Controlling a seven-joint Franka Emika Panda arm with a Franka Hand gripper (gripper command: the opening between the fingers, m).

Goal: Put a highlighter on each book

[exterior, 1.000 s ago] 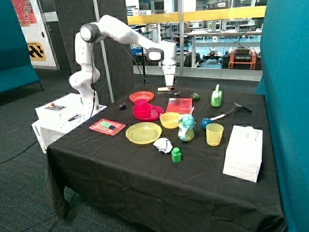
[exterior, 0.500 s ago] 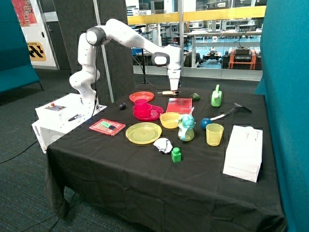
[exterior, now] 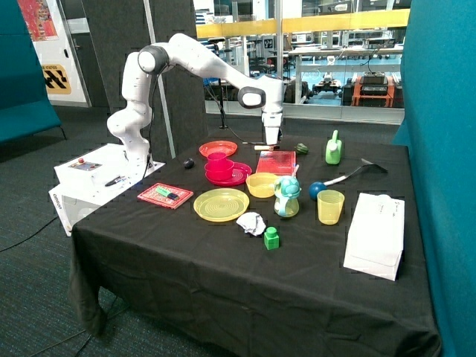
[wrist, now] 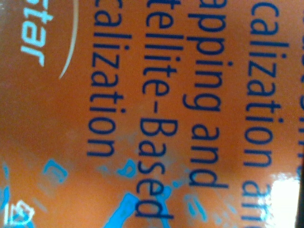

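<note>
Black-clothed table (exterior: 223, 275); two red books (exterior: 165, 195) (exterior: 276, 161); yellow plate (exterior: 221, 204); yellow cup (exterior: 330, 207); white papers (exterior: 377, 233)

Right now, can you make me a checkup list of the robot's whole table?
Surface: table, covered with a black cloth.
Job's things: near book carries a highlighter; far book has none lying on it.
Clutter: yellow plate, red plate, yellow cup, green block, crumpled paper.
Gripper: low over the far book's back edge.
Cables: one dark cable behind the arm.
Surroundings: teal partition, glass wall behind.
</note>
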